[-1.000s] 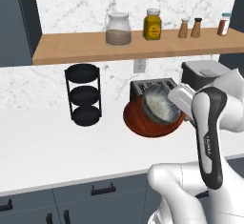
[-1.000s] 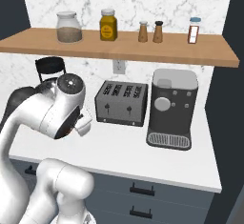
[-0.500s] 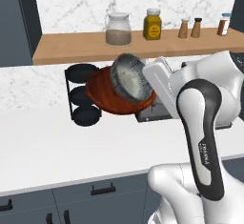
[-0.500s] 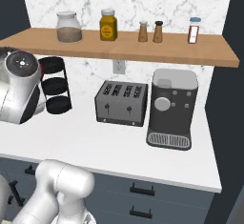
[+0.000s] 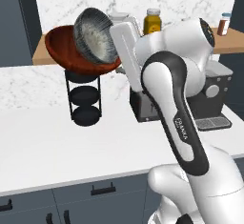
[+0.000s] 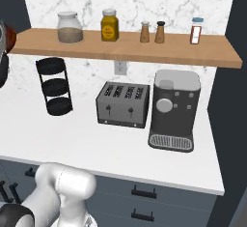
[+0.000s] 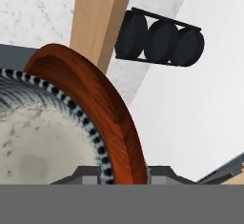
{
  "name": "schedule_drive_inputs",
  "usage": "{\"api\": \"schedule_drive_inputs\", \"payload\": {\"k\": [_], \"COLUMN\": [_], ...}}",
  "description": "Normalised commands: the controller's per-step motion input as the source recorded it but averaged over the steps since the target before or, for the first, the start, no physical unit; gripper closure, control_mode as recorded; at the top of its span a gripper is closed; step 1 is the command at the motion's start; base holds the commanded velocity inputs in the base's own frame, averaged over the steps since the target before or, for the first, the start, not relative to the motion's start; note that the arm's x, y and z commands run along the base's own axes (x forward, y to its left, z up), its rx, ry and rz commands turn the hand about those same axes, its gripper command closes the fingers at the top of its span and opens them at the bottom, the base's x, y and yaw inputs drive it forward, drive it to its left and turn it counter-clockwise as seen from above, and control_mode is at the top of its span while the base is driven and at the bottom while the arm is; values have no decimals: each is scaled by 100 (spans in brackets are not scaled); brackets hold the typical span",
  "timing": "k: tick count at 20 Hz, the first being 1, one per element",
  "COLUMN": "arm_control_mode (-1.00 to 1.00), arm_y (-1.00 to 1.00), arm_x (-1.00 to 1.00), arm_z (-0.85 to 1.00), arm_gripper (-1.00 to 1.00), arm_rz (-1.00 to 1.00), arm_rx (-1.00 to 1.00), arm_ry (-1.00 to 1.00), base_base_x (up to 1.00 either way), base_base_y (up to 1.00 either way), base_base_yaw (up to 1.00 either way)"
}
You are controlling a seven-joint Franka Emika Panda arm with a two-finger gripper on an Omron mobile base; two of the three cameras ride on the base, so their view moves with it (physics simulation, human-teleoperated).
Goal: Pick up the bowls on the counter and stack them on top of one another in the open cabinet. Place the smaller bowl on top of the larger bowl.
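Both bowls ride together: grey bowl [image 5: 95, 35] nested in red-brown bowl [image 5: 76, 51], tilted steeply, above black rack [image 5: 85, 99], at shelf's [image 6: 144, 52] left end. Pincer [image 7: 125, 174] clamps their rims. Best: level stack, clear board edge, set down left of glass jar [image 6: 69, 27].

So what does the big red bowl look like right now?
The larger bowl is wide, shallow and glossy red-brown, like polished wood. It is up in the air, tipped on its side by the left end of the open cabinet, above the black rack. The smaller bowl sits tilted inside it. The hand grips its rim.
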Motion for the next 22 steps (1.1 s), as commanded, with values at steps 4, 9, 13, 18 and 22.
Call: {"api": "schedule_drive_inputs", "payload": {"k": [4,9,13,18,22], "arm_control_mode": [-100,-100,-100,-100,-100], "arm_y": [48,20,0,11,39], "arm_x": [100,100,98,89,69], "arm_z": [26,0,-2,-7,-31], "arm_gripper": [100,100,100,100,100], "arm_rz": [-23,-22,-9,-6,-4], "arm_rx": [-1,-4,0,0,0], "arm_ry": [1,4,10,12,14], "base_base_x": [0,0,0,0,0], "base_base_y": [0,0,0,0,0], "base_base_yaw": [0,0,0,0,0]}}
